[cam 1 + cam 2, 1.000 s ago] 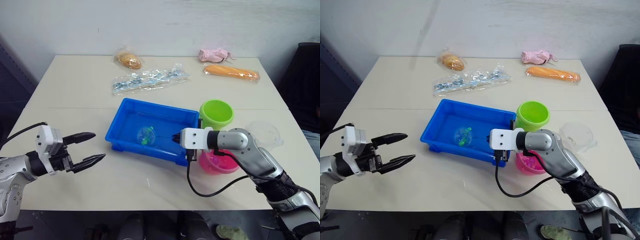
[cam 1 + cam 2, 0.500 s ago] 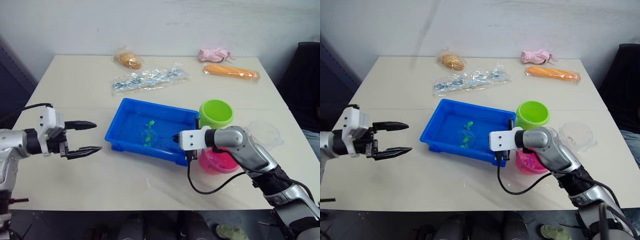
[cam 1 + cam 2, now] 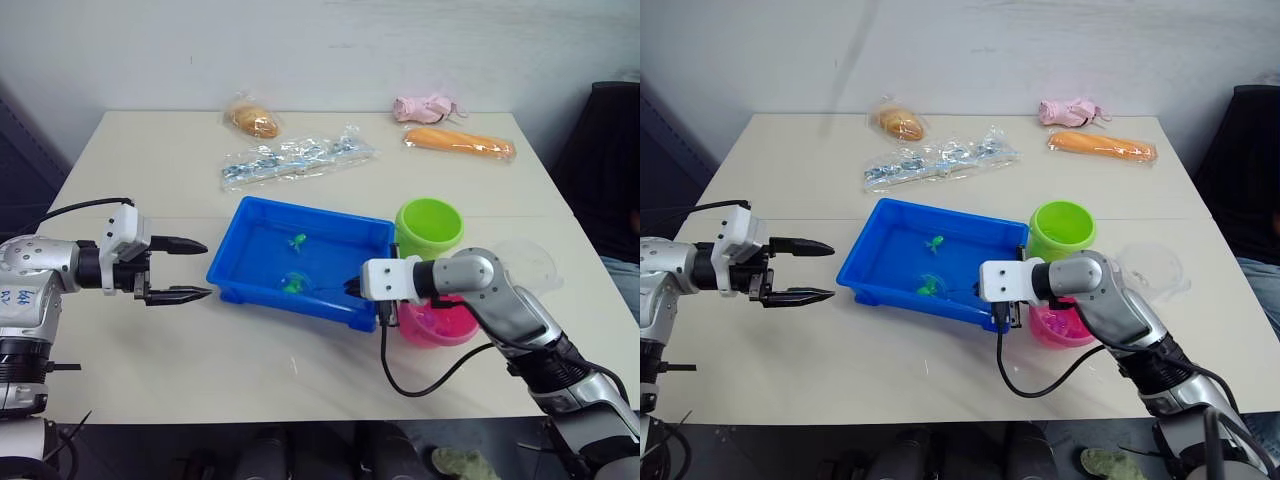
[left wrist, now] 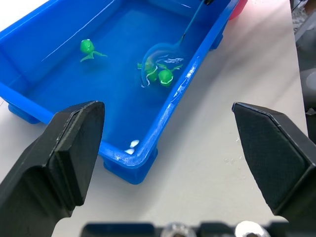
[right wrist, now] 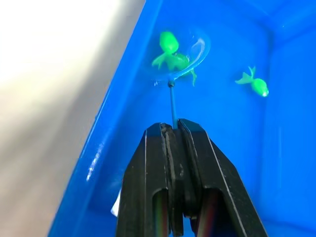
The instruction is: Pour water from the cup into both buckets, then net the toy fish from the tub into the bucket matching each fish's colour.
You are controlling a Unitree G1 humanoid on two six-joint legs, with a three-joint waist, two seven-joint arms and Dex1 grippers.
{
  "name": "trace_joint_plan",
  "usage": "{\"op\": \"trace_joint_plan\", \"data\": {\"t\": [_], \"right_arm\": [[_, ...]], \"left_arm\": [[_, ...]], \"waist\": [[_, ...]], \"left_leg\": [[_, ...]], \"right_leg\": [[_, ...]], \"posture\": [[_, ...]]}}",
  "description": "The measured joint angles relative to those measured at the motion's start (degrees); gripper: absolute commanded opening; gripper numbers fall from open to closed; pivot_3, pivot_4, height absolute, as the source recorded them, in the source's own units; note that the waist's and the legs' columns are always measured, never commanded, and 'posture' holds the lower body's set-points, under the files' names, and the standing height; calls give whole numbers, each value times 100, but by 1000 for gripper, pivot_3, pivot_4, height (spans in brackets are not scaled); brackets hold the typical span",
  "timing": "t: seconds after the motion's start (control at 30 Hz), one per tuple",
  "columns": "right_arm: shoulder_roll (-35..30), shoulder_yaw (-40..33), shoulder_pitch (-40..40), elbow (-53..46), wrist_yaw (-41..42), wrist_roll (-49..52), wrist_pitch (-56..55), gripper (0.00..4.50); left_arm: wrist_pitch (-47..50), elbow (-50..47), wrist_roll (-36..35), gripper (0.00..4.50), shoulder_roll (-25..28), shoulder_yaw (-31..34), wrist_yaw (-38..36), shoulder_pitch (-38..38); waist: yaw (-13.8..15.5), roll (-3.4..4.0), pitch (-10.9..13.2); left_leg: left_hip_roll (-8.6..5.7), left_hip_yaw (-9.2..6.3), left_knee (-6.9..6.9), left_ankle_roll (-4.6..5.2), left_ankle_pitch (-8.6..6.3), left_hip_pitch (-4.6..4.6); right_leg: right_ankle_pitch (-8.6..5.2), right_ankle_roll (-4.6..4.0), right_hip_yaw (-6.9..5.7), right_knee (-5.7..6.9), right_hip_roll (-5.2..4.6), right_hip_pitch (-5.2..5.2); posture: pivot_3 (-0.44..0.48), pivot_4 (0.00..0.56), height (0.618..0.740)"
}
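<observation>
right gripper (image 5: 173,136): fingers pressed together on the thin handle of the net, at the near right edge of the tub, just left of the pink bucket.
net (image 4: 160,58): its hoop lies inside the tub near the front wall, with two green fish (image 4: 159,73) in or against the mesh; whether they lie inside the hoop or just under it cannot be told.
third green fish (image 3: 297,240): loose in the tub, further back, apart from the net.
tub (image 3: 240,250): blue tray in the middle of the table, long side angled a little toward the right arm.
left gripper (image 3: 180,270): fingers spread apart and holding nothing, pointing at the left end of the tub, near it but not touching.
green bucket (image 3: 430,228): upright at the far right corner of the tub, touching or just beside its rim.
pink bucket (image 3: 437,322): in front of the green one, partly hidden behind the right forearm.
cup (image 3: 1155,270): clear, on the table to the right of the two buckets.
table (image 3: 150,180): pale top; at its far side lie a bagged bun (image 3: 253,119), a strip of clear packets (image 3: 295,158), a wrapped long orange roll (image 3: 458,144) and a pink bundle (image 3: 425,107).
</observation>
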Motion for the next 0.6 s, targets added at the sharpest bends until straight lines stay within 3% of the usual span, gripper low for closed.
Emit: {"op": "trace_joint_plan", "data": {"t": [0.27,0.6], "right_arm": [[-8,-417,7,-298,76,688,996,0],[-80,-1265,78,-600,-72,1785,2252,0]], "left_arm": [[-38,-19,-28,4459,-132,60,-10,42],[341,-803,-529,4459,-326,708,357,716]], "waist": [[-3,-1,0],[47,-1,0]], "left_leg": [[4,-1,0,0,0,0],[5,-12,1,2,-1,-2]], "right_leg": [[0,0,0,1,-1,0],[0,0,1,6,-11,-1]], "posture": [[0,150,740],[0,150,740]]}}
